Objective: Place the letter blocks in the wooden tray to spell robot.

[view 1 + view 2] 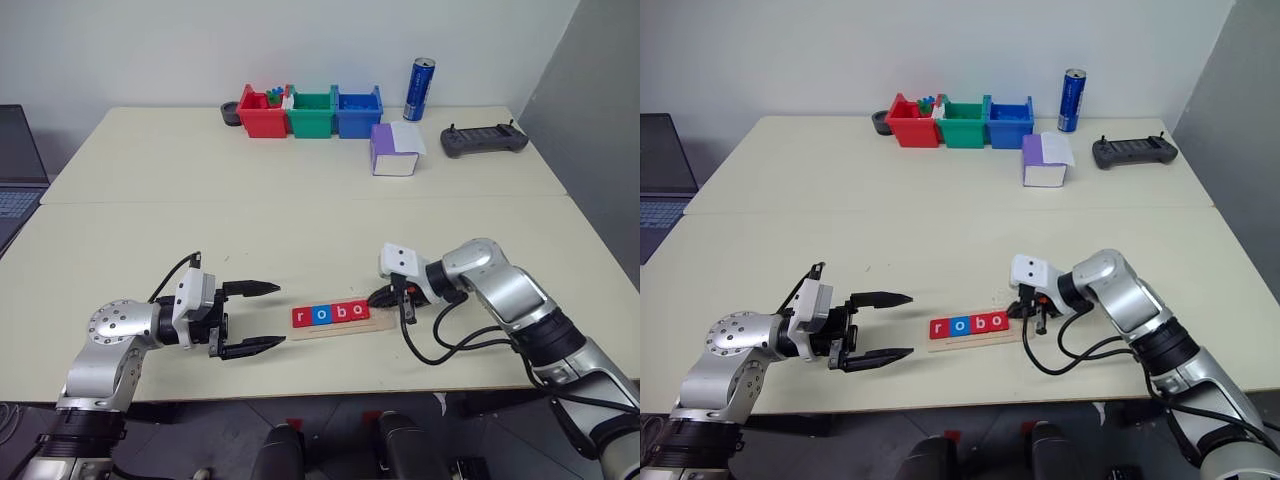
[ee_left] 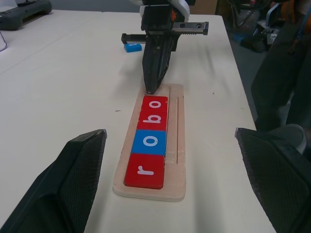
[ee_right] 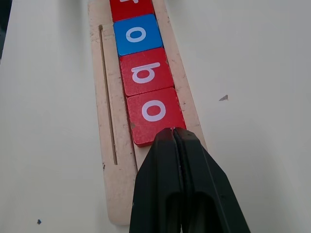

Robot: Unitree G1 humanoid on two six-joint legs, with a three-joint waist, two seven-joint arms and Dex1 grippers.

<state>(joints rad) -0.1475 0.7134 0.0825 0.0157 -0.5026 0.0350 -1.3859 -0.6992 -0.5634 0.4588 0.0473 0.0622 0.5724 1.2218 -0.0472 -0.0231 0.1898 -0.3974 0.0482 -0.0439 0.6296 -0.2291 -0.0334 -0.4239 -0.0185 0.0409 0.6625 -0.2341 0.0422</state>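
The wooden tray lies near the table's front edge, between my two grippers. It holds a row of letter blocks: red r, blue o, red b and red o. My right gripper is shut and empty. Its tip rests against the outer edge of that last red o, at the tray's right end. Another blue letter block lies on the table behind the right gripper. My left gripper hovers open just left of the tray, with nothing between its fingers.
Red, green and blue bins stand at the table's far side, with a blue can beside them. A purple-and-white box and a black controller lie further right. A laptop sits at the far left.
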